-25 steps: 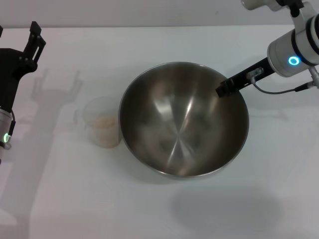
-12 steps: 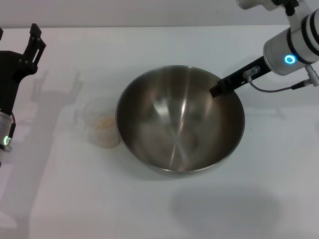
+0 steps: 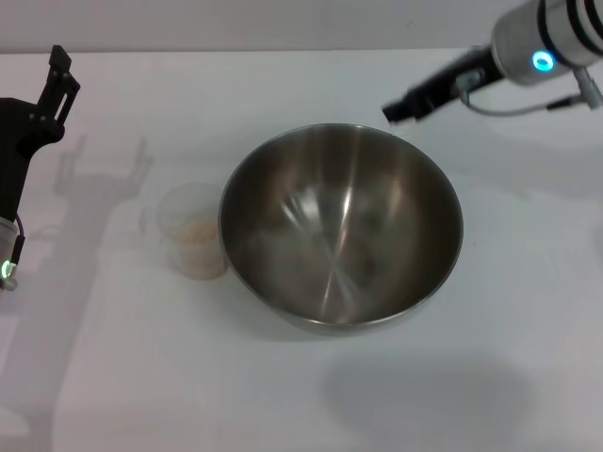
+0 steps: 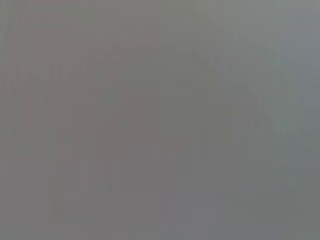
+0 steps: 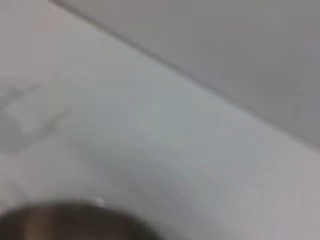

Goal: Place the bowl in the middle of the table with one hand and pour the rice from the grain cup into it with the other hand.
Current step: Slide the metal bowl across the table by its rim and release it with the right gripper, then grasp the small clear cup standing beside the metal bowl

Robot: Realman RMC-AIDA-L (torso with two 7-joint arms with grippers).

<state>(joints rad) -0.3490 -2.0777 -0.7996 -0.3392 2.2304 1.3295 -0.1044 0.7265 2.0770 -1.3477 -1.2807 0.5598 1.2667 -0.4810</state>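
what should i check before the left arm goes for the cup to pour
1. Bowl set down near the middle of the table: ok.
2. Right gripper off the bowl, raised past its far rim: ok.
3. Bowl free of rice, ready to receive it: ok.
4. Cup upright just beside the bowl on the robot's left, rice inside: ok.
5. Left gripper away from the cup, near the table's left edge, holding nothing: ok.
6. Left gripper wide enough for the cup: cannot tell.
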